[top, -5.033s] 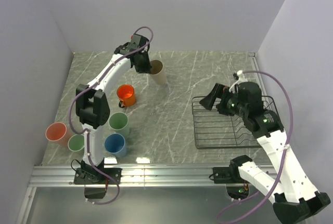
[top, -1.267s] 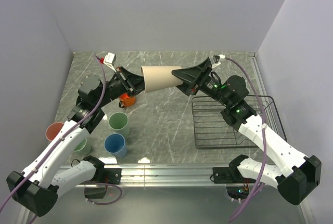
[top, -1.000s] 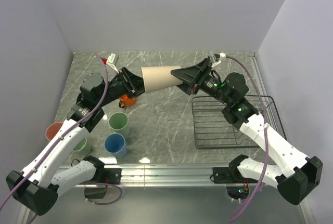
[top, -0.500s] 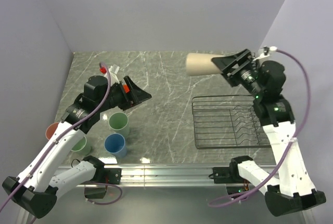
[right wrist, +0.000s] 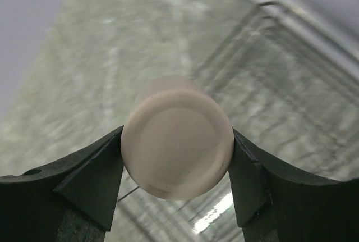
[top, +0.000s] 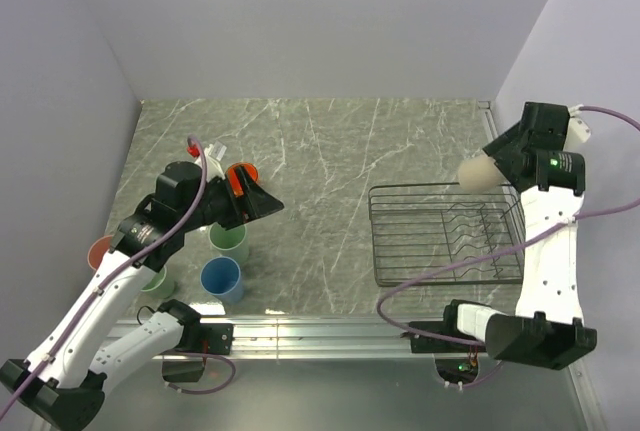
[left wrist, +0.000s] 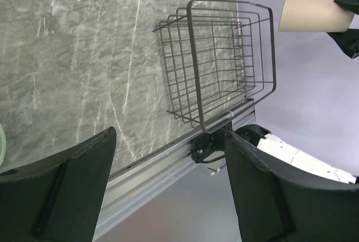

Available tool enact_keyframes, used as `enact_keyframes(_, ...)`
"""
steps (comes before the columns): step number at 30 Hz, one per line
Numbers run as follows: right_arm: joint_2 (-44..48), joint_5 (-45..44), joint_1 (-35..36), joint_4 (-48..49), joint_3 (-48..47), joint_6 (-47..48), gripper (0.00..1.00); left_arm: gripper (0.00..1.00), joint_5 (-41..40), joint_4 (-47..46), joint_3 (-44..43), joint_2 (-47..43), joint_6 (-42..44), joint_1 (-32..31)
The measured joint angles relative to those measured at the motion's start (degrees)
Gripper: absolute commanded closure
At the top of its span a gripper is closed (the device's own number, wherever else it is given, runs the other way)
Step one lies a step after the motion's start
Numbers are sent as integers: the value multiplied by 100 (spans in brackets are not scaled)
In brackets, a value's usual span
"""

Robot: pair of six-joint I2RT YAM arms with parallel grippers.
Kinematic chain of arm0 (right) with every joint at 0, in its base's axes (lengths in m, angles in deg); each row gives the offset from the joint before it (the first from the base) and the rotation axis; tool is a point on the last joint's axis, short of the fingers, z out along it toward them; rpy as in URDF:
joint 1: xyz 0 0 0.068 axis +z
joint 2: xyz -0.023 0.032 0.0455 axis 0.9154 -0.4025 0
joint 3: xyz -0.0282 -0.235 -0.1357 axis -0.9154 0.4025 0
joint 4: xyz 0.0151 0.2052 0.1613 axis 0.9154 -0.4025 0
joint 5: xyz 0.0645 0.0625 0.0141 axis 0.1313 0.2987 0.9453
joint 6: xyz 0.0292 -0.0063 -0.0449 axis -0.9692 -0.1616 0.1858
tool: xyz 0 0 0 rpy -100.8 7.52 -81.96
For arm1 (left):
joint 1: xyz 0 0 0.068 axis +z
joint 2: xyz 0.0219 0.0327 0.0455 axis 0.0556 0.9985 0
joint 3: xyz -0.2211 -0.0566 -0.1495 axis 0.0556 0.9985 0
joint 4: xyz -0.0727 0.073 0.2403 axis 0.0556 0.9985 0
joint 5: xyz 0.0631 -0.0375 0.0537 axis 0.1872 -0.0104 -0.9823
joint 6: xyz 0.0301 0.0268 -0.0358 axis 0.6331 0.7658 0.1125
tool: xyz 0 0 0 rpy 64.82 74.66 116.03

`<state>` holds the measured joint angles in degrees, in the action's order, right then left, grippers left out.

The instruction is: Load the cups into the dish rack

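My right gripper (top: 492, 166) is shut on the beige cup (top: 477, 173), held on its side in the air over the far right part of the dish rack (top: 378, 251). In the right wrist view the beige cup's base (right wrist: 176, 144) fills the gap between the fingers (right wrist: 95, 180). My left gripper (top: 262, 203) hangs open with nothing in it, above the left cups. An orange mug (top: 243, 169) shows partly behind it. A pale green cup (top: 228, 239), a blue cup (top: 220, 276), a salmon-pink cup (top: 103, 251) and another pale green cup (top: 158, 281) stand at the near left.
The left wrist view looks across the marble table to the dish rack (left wrist: 224, 73) and the beige cup (left wrist: 314, 10) above it. Walls close in the table at the left, back and right. A metal rail (top: 320, 336) runs along the near edge.
The left gripper let go of the beige cup, opened and drew back. The right gripper carried the cup from mid-table to the right, over the rack.
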<state>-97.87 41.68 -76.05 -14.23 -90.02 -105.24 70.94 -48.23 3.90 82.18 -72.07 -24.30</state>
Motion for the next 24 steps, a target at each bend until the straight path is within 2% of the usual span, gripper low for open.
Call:
enact_keyframes(5,-164,-614,-448,-275,90,315,100,19,61,48,4,2,68,0)
enact_keyframes(10,-70,-769,-1040,-155,728,564,100,21,181,50,4,48,68,2)
enact_keyframes(16,-70,-697,-1633,35,1543,706,100,22,234,166,-15,280,81,2)
enact_keyframes(24,-262,-59,-2332,634,1845,684,100,24,291,457,-330,560,98,0)
